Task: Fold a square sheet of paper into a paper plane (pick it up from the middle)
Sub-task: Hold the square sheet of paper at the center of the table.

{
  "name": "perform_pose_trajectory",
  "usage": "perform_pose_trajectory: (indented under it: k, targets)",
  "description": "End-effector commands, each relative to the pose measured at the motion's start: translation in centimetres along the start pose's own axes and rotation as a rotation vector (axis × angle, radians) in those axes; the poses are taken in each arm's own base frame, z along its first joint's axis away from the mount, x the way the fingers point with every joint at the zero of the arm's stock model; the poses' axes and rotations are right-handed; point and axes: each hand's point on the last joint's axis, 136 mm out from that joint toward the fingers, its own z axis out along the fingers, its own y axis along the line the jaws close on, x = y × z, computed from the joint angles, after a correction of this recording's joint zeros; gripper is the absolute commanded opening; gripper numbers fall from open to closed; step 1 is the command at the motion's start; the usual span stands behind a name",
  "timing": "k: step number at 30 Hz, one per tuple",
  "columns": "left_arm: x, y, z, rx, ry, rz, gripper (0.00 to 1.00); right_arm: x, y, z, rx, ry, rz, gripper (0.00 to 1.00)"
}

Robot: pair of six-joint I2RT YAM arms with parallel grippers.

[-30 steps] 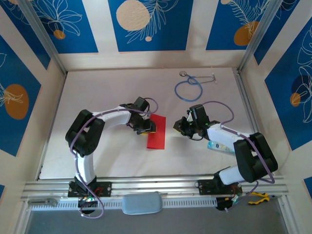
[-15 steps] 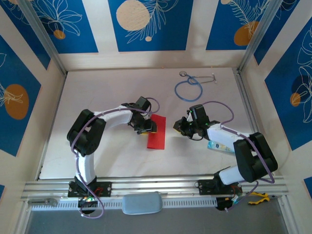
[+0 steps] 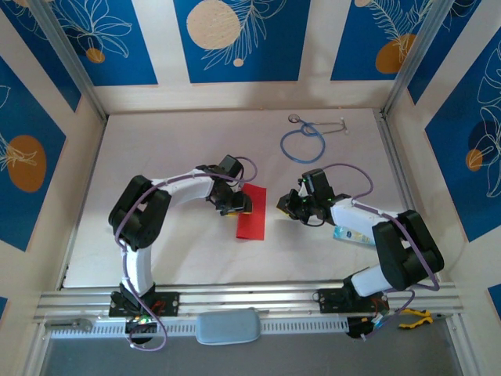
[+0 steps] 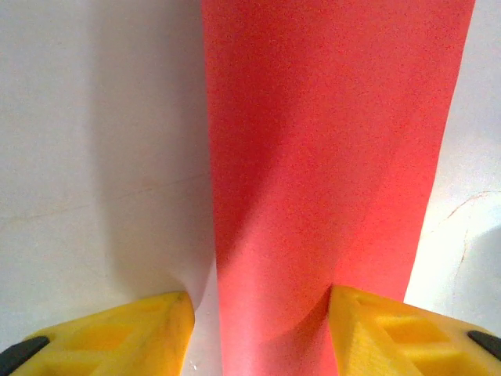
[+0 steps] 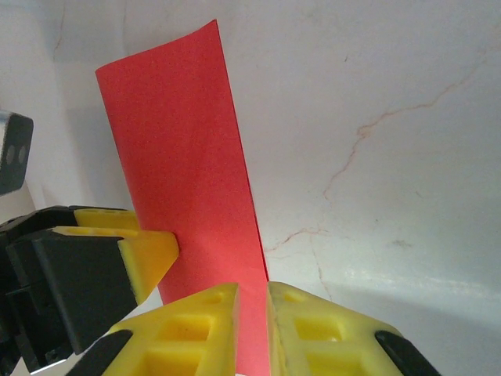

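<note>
**Folded red strip under the left gripper at table centre**

Top external view. The thin, matte, bright red paper sheet is found at the middle of the white table. It is folded to a narrow rectangle whose long axis runs away from the arm bases. No nose or wings are formed, so the plane is judged to be at an early stage. The left gripper is set over the left long edge and the right gripper is held clear of the right one, presumably so that the strip can be steadied from both sides for the next crease. The blue looped stethoscope lies well apart at the far side, clear of the work.

Left wrist view. The yellow fingers are spread, and the strip's left edge runs between them. One finger is over the paper, while a pale sliver is seen beside the other. A soft bow is noted in the paper near the fingers. A firm hold cannot be confirmed.

Right wrist view. The right gripper's yellow fingers are pressed almost together, with nothing pinched between them. A finger of the left gripper is seen over the sheet. The right gripper is held above the smooth table, clear of the thin paper.
</note>
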Motion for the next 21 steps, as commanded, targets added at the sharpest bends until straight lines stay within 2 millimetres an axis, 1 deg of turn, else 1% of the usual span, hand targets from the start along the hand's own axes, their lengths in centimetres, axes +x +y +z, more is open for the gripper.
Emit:
perform_pose_trajectory:
  k: [1, 13, 19, 21]
  targets:
    - [0.9, 1.2, 2.4, -0.054, 0.041, 0.024, 0.52, 0.3, 0.3, 0.2, -0.005, 0.021, -0.016, 0.17]
    - [1.0, 1.1, 2.6, -0.043, 0.046, 0.021, 0.52, 0.5, 0.8, 1.1, -0.025, 0.035, -0.033, 0.13]
    - [1.1, 1.2, 2.7, -0.049, 0.05, 0.023, 0.52, 0.3, 2.2, 2.8, -0.021, 0.02, -0.081, 0.07]
    - [1.0, 1.1, 2.7, -0.048, 0.048, 0.022, 0.52, 0.4, 2.5, 3.3, -0.019, 0.023, -0.092, 0.03]
